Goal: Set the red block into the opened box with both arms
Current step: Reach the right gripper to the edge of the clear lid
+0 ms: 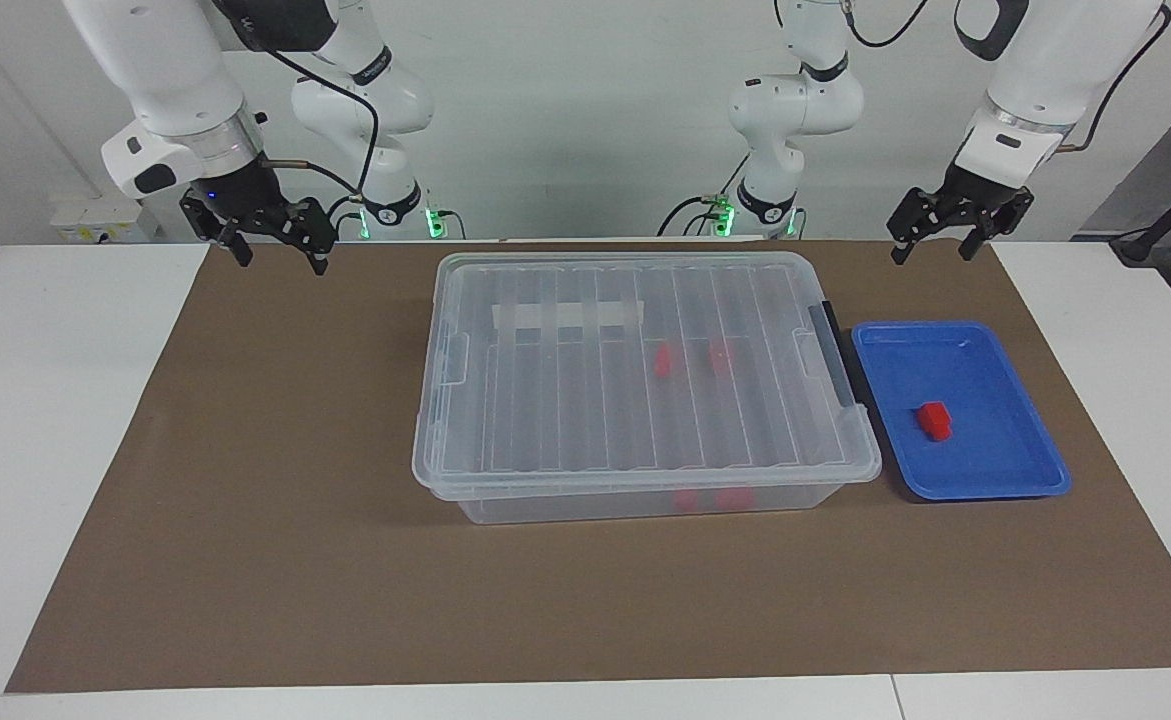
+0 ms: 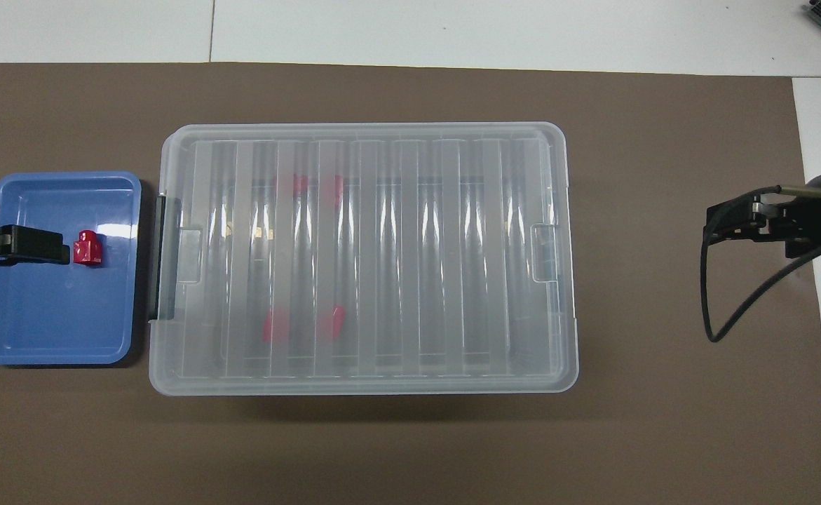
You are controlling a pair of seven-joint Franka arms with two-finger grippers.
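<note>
One small, bright red plastic block (image 1: 935, 420) in the blue tray (image 1: 1025, 478) looks light, rigid; pinch its flat sides. Left gripper (image 1: 955, 236) and right gripper (image 1: 267, 242) hang wide, empty.

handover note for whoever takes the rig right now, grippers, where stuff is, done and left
Left gripper: open, empty, raised near the blue tray.
Right gripper: open, empty, raised over the mat at its own end.
Red block: lying in the blue tray, beside the box at the left arm's end.
Box: lid on and closed; four red blocks show through it.
Done: nothing yet.
Left: open the lid, pick up the block, place it inside.
</note>
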